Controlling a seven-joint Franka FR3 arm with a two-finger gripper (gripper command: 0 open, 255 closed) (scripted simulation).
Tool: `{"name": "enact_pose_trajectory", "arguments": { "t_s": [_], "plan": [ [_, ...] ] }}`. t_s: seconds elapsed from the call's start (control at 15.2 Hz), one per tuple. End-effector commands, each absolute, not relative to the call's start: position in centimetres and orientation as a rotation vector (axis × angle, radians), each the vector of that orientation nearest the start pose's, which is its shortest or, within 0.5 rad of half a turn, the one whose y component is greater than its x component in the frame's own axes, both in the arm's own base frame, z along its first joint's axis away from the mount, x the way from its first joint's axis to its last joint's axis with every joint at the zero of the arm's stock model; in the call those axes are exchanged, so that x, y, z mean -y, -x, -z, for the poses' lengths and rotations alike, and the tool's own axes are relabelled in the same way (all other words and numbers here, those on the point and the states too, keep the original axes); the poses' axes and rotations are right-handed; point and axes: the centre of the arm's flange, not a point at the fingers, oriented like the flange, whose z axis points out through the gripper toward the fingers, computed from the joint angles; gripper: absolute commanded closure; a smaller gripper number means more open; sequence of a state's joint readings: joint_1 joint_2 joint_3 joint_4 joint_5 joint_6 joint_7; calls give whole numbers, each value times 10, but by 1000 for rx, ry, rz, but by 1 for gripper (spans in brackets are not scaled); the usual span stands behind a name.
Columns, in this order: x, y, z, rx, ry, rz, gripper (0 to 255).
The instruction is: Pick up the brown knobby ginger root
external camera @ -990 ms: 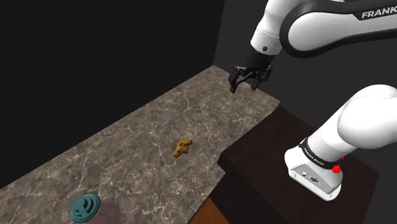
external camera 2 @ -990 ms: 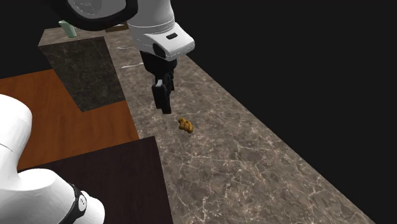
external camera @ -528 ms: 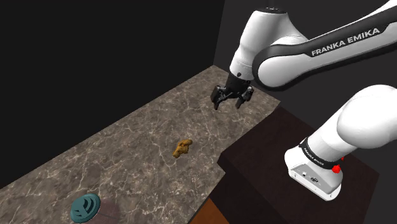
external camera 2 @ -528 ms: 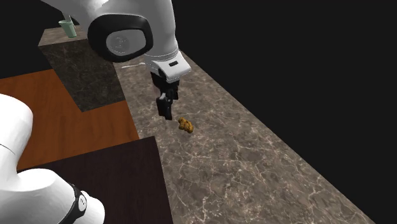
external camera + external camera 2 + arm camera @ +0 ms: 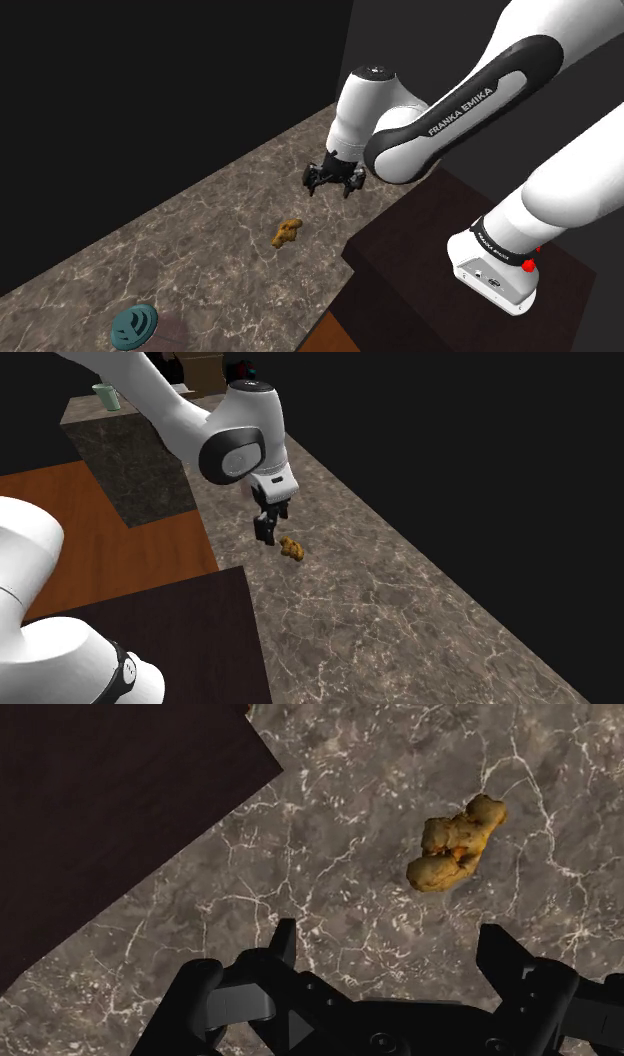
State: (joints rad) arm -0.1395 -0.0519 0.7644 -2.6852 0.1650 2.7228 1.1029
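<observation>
On marbled counter, shoulder view, left to right: teal round object near lower corner. Ginger root lying flat mid-counter, well apart from it. Gripper hanging above counter near root, fingers spread wide, nothing between them. Dark stand at right. Root likely light, stiff, rough-skinned, little slip risk. Knobs uneven, so pinch across narrow middle between lobes.

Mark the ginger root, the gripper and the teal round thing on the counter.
ginger root (image 5: 453, 847), wrist view, middle of its knobby body.
gripper (image 5: 390, 949), wrist view, midway between its open fingertips.
teal round thing (image 5: 133, 326), shoulder view, its centre.
</observation>
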Motion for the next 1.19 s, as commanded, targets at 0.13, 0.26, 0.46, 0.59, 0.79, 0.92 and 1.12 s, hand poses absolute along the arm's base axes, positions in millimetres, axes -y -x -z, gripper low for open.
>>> {"name": "enact_pose_trajectory", "arguments": {
  "t_s": [0.13,0.26,0.46,0.59,0.79,0.92,1.12],
  "plan": [
    [-270,-361,-211,-1057,2859,25,0],
    [-284,-369,-190,-1113,2836,20,0],
    [-304,-381,-159,-1196,2799,13,0],
    [-318,-390,-138,-1251,2773,8,0],
    [-326,-396,-120,-1285,2756,4,0],
    [-326,-396,-110,-1285,2756,4,0],
    [-326,-396,-94,-1285,2756,4,0]
  ]
}}
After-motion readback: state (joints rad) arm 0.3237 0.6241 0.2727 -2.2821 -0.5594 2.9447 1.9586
